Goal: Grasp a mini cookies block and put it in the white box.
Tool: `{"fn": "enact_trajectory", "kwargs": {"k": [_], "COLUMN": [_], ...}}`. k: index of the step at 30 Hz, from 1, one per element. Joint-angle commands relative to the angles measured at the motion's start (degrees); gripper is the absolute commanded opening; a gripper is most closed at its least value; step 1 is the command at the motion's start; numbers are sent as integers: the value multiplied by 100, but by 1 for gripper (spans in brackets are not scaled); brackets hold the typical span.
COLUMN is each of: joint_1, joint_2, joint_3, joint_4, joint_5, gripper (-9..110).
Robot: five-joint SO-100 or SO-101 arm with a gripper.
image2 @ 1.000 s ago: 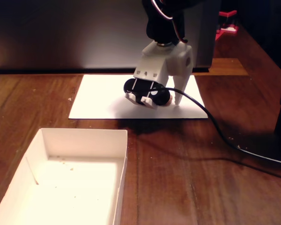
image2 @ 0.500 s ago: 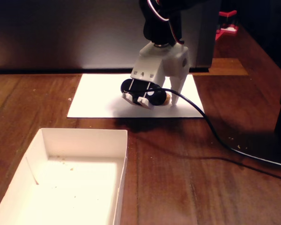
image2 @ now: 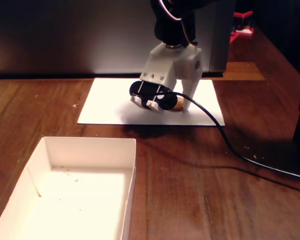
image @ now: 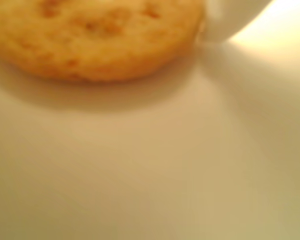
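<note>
A golden-brown mini cookies block [image: 95, 35] fills the top of the blurred wrist view, lying flat on white paper with a white fingertip [image: 230, 17] touching its right edge. In the fixed view only a sliver of the mini cookies block [image2: 178, 105] shows, between the fingers of my gripper [image2: 171, 107]. The gripper is lowered onto the paper sheet [image2: 110, 100]. Its jaws stand apart on either side of the cookie. The white box [image2: 90, 144] sits at the lower left, well in front of the gripper, holding only crumbs.
A black cable [image2: 230, 145] runs from the gripper across the wooden table to the right. A dark panel [image2: 65, 35] stands behind the paper. A red object [image2: 242, 25] sits at the far right back.
The paper sheet has slid a little to the right under the gripper. The gripper has stayed low over the cookie, shifting only slightly.
</note>
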Motion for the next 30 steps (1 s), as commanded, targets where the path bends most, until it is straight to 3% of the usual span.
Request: {"fn": "enact_trajectory", "kwargs": {"k": [1, 11, 30], "joint_1": [44, -18, -176], "joint_2": [229, 334, 2215], "joint_3": [-439, -431, -448], "joint_4": [44, 44, -88], "joint_5": [105, 97, -554], "gripper": [18, 6, 5]}}
